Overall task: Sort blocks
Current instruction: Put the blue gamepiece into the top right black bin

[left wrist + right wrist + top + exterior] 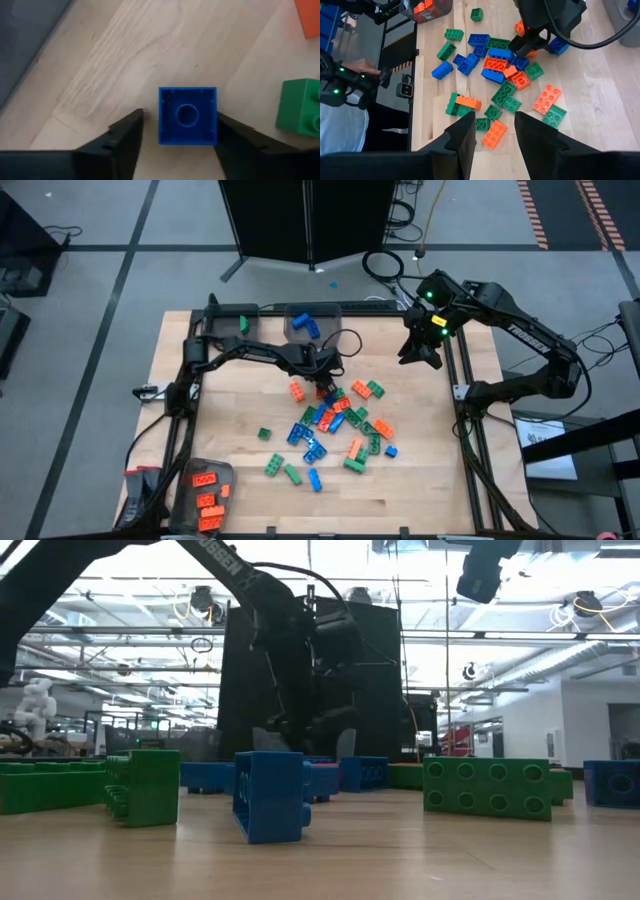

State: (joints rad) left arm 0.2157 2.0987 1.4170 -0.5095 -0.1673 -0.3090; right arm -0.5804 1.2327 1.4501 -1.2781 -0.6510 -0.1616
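A heap of orange, green and blue blocks (335, 425) lies in the middle of the wooden table (430, 500). My left gripper (322, 385) is low at the heap's far edge and slants down, open. Its fingers stand on either side of a small square blue block (187, 115). That block rests on the table with its hollow side toward the camera. My right gripper (425, 355) hangs high over the table's far right, open (492, 135), with nothing between its fingers. My left gripper has one finger (235, 145) right beside one side of the blue block (214, 120); whether it touches, I cannot tell. The other finger (125, 137) stands off the opposite side by a clear gap. The fingers come from above, slanting down.
A bin with blue blocks (312, 323) stands at the far edge, and a bin with orange blocks (208, 492) at the near left corner. A green block (300, 107) and an orange one (310, 17) lie close to the blue block. Bare wood shows at the table's near right.
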